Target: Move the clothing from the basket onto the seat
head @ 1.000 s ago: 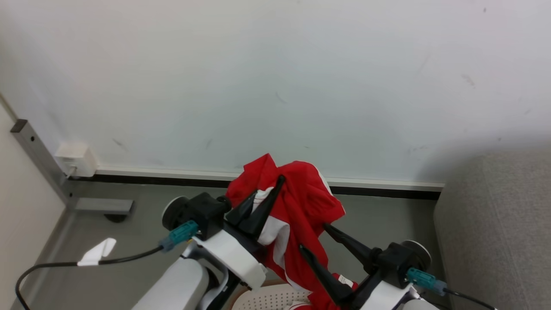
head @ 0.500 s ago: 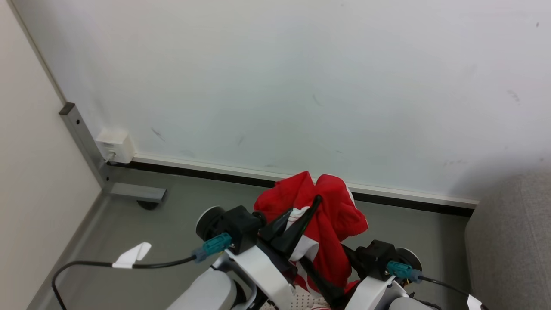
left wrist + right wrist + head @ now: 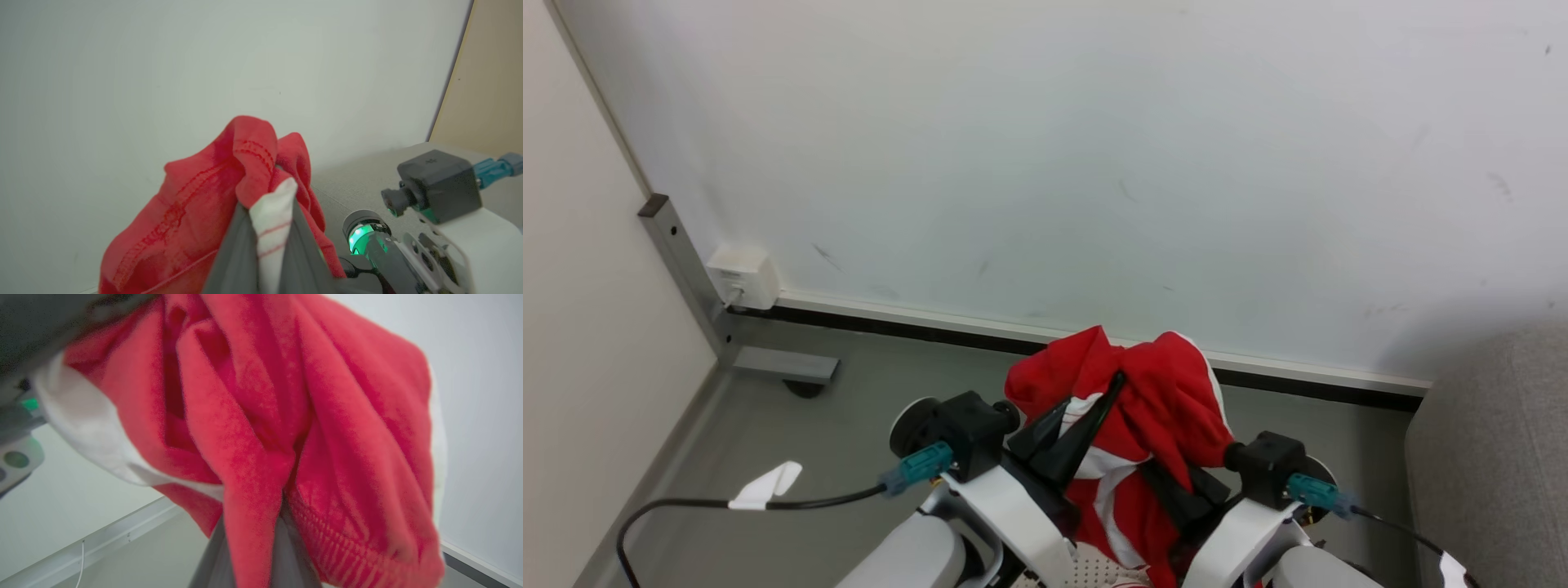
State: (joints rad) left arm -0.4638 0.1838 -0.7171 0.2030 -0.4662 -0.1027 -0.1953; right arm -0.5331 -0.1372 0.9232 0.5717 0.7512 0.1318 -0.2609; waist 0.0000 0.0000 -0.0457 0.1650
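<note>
The clothing (image 3: pixel 1152 400), a bunch of bright red fabric with white trim, hangs in the air in front of the wall. My left gripper (image 3: pixel 1094 390) is shut on its white striped trim (image 3: pixel 271 220), fingers pointing forward. My right gripper (image 3: pixel 1176 490) reaches in from the lower right; its fingers are mostly buried in the red fabric (image 3: pixel 286 428) and are shut on a fold. A patch of the white perforated basket (image 3: pixel 1094 572) peeks out at the bottom edge between my forearms. The grey seat (image 3: pixel 1494 457) rises at the right edge.
A white wall with a dark baseboard (image 3: pixel 915 327) stands close ahead. A socket box (image 3: pixel 739 273) and a metal post (image 3: pixel 678 261) are at the left, with a black cable and its white tag (image 3: pixel 768 486) over the grey floor.
The head camera shifted, sliding the scene right. My right gripper, open at the garment a second ago, has moved into the red fabric and shut on it. The left keeps its hold.
</note>
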